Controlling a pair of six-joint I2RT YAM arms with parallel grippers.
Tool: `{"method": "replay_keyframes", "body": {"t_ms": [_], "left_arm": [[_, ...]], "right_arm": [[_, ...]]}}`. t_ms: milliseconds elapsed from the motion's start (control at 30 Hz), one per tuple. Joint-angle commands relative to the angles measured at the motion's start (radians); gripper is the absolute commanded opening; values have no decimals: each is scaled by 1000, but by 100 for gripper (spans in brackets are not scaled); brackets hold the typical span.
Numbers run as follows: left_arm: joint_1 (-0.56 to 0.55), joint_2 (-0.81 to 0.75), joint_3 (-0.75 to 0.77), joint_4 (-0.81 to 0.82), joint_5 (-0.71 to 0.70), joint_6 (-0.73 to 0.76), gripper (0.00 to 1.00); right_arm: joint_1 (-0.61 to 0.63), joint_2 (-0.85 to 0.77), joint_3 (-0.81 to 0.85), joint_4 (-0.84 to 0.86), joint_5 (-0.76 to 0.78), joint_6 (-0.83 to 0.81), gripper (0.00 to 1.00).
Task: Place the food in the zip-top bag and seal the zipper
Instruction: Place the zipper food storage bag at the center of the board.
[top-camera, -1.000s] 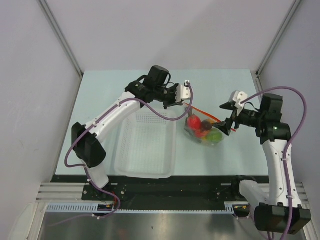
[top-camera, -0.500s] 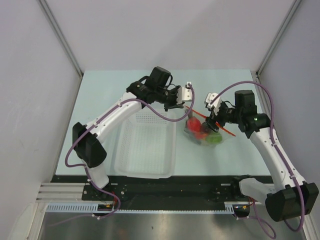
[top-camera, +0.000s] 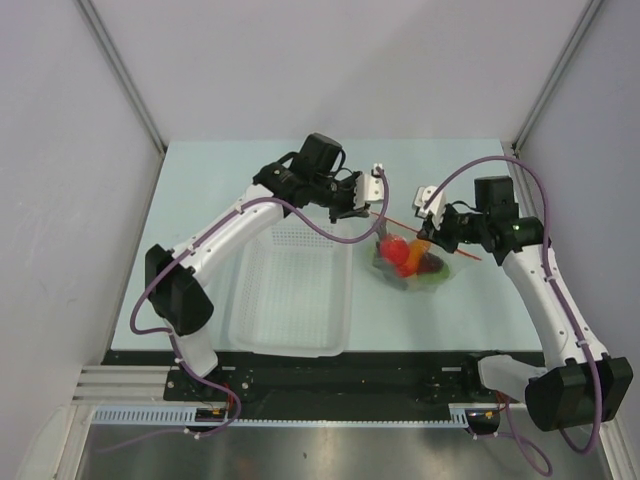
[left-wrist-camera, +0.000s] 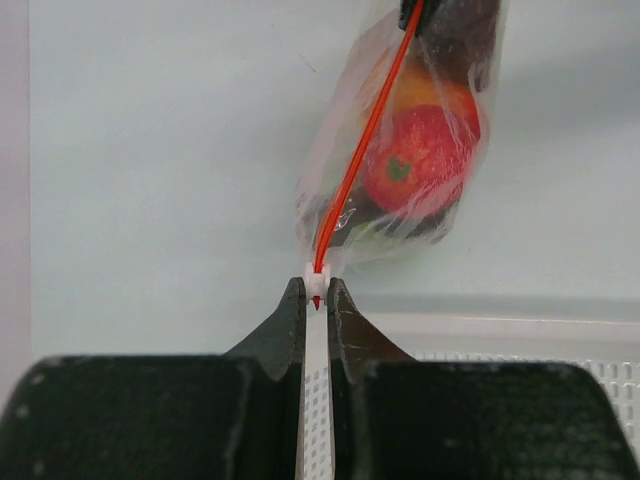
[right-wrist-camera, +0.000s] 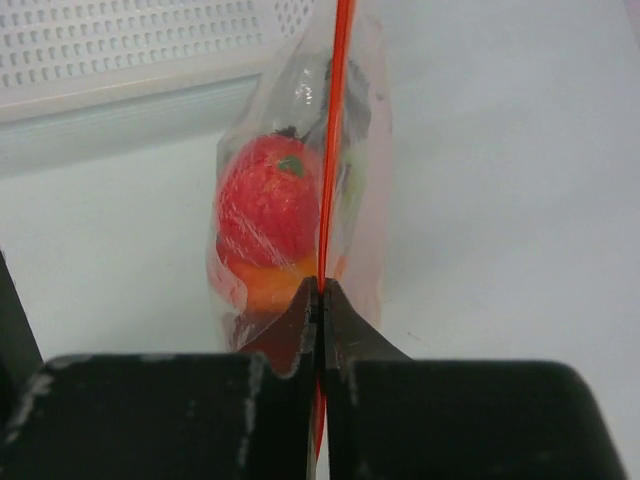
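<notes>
The zip-top bag (top-camera: 412, 268) hangs stretched between both grippers, just right of the basket. Through the clear plastic I see the food: a red round fruit (left-wrist-camera: 420, 165) and a yellow-orange fruit (right-wrist-camera: 272, 287), with darker pieces around them. The zipper (left-wrist-camera: 365, 140) is a thin orange-red strip running taut along the bag's mouth. My left gripper (left-wrist-camera: 317, 290) is shut on the small white tab (left-wrist-camera: 317, 281) at the zipper's end. Further along the strip, my right gripper (right-wrist-camera: 321, 290) is shut on the zipper (right-wrist-camera: 338, 120), with the food just beyond its fingertips.
A white perforated basket (top-camera: 290, 295) stands left of the bag, its rim close under the left gripper (top-camera: 372, 202). The right gripper (top-camera: 432, 235) is over the pale green table (top-camera: 470, 310). Grey walls close in the table on three sides.
The right arm has swung left to the bag, and its jaws went from wide open to shut on the zipper. The bag has lifted and shifted slightly. The left arm kept still.
</notes>
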Motion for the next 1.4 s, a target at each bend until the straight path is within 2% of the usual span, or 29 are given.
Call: {"method": "replay_keyframes", "body": {"t_ms": [0, 67, 100, 167, 200, 233, 400, 533, 700, 833, 933, 1000, 1133, 1200, 1367], "left_arm": [[43, -16, 21, 18, 13, -12, 11], [46, -20, 21, 21, 18, -24, 20], [46, -21, 21, 27, 19, -46, 44], [46, -32, 18, 63, 16, -87, 69], [46, -38, 15, 79, 6, -136, 90], [46, -46, 10, 108, -1, -159, 98], [59, -93, -19, 136, -11, -234, 100], [101, -112, -51, 147, -13, -257, 100], [135, -128, -80, 155, -21, -280, 100], [152, -151, -105, 156, -39, -282, 100], [170, -180, -143, 169, -54, -297, 100], [178, -196, -180, 181, -67, -314, 100], [198, -245, -255, 199, -80, -343, 100], [200, -276, -301, 205, -85, -365, 100], [201, -342, -413, 228, -88, -431, 100]], "right_arm": [[-76, -37, 50, -24, -37, -7, 0], [-94, -35, 59, -11, -47, 9, 0], [-108, -31, 70, 1, -51, 24, 0], [-122, -20, 78, 25, -51, 41, 0], [-145, -12, 84, 62, -48, 61, 0], [-157, -5, 87, 79, -43, 69, 0], [-277, 78, 157, 241, -11, 78, 0], [-380, 237, 318, 311, -32, 86, 0], [-397, 357, 406, 388, -43, -11, 0], [-383, 416, 422, 320, -28, -155, 0], [-366, 402, 319, 208, -26, -279, 0], [-345, 367, 172, 142, -2, -373, 0], [-322, 322, -93, 124, 40, -402, 0], [-283, 305, -166, 93, 101, -439, 0], [-207, 206, -263, -20, 70, -459, 0]]}}
